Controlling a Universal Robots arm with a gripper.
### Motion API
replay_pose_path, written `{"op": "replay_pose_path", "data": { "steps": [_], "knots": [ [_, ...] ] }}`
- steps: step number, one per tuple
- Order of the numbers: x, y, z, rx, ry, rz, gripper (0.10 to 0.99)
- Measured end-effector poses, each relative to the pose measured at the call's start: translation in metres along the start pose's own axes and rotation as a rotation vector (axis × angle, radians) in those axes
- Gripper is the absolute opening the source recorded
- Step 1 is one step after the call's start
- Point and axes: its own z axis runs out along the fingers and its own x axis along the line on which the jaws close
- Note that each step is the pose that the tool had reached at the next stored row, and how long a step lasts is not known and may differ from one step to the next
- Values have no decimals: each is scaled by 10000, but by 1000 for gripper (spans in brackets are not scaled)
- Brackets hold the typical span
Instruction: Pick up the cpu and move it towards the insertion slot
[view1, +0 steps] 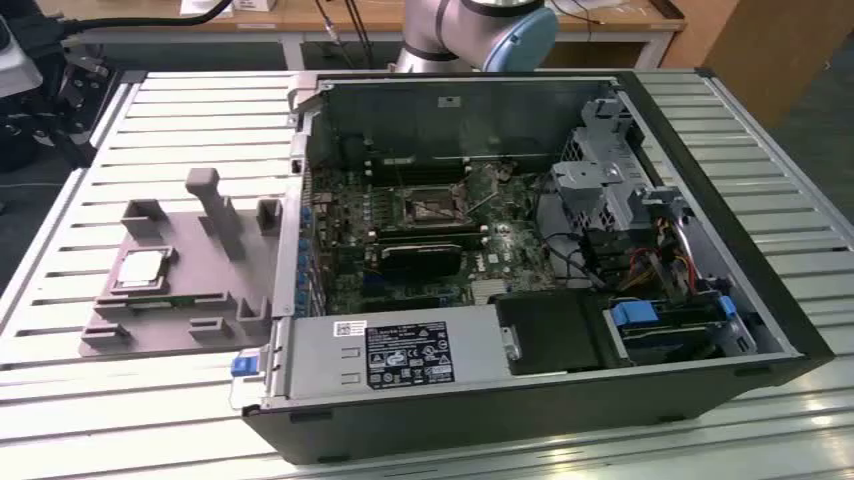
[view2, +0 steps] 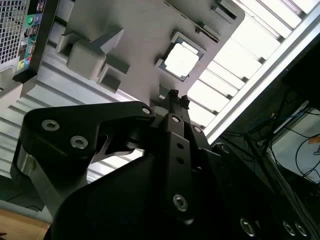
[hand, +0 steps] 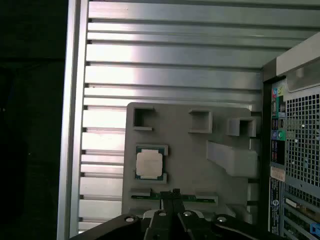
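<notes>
Lying at the exterior view's left: a grey holder tray (view1: 200, 300), flat on the slatted metal table (view1: 80, 400).
Cpu: the cpu (view1: 143, 268) sits in a square recess of that tray, silvery top up with a thin green edge around it. It is also seen in both wrist views (hand: 149, 163) (view2: 181, 61).
Memory stick: a narrow green memory stick (hand: 145, 196) is slotted in the tray just beside the cpu.
Gripper: in both wrist views the gripper (hand: 173, 192) (view2: 177, 97) hovers above the tray. Its fingertips are pressed together with nothing between them, and it is clear of the cpu.
Computer case: the black computer case (view1: 534, 410) lies open on its side, from the middle across to the exterior view's right.
Insertion slot: the insertion slot (view1: 430, 208) is a square socket with a shiny frame on the green board inside the case, well apart from the cpu.
Heatsink: a black finned heatsink (view1: 418, 262) sits just beside the slot.
Arm: a grey and blue arm joint (view1: 487, 30) stands behind the case.
</notes>
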Motion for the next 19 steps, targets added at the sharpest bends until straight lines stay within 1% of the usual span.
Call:
{"op": "replay_pose_path", "data": {
  "steps": [12,16,19],
  "knots": [
    [0,0,2,0,0,0,102],
    [1,-2,38,-1,0,0,102],
    [3,-3,89,0,0,0,102]
  ]
}}
